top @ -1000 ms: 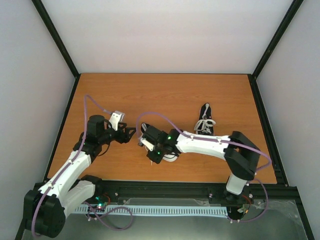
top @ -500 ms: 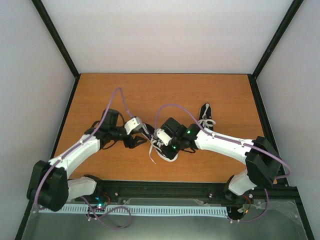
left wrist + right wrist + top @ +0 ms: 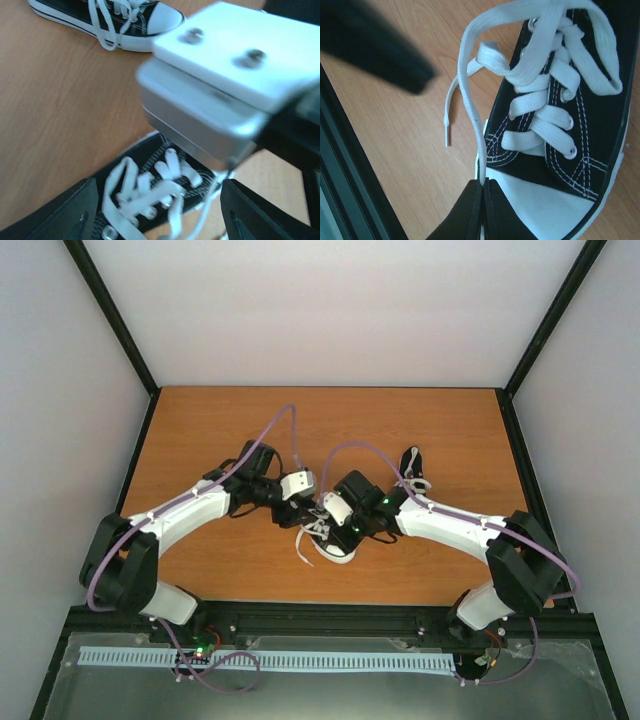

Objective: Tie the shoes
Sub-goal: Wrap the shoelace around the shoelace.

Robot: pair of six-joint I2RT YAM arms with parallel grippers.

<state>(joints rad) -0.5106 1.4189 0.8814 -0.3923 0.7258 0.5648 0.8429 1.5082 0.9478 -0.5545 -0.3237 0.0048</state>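
Two shoes: near shoe (image 3: 338, 550), far shoe (image 3: 411, 465); two arms: left arm (image 3: 190, 510), right arm (image 3: 450, 525); one table (image 3: 220, 430)

Black woven canvas, matt, with white stitching on the near shoe (image 3: 600, 125); smooth white rubber at its toe cap (image 3: 545, 205). Flat woven cloth laces (image 3: 545, 85), through small shiny metal eyelets (image 3: 106, 231). Smooth wood-grain table (image 3: 395, 145) with a soft sheen. Matt black plastic on the right gripper (image 3: 482, 185).
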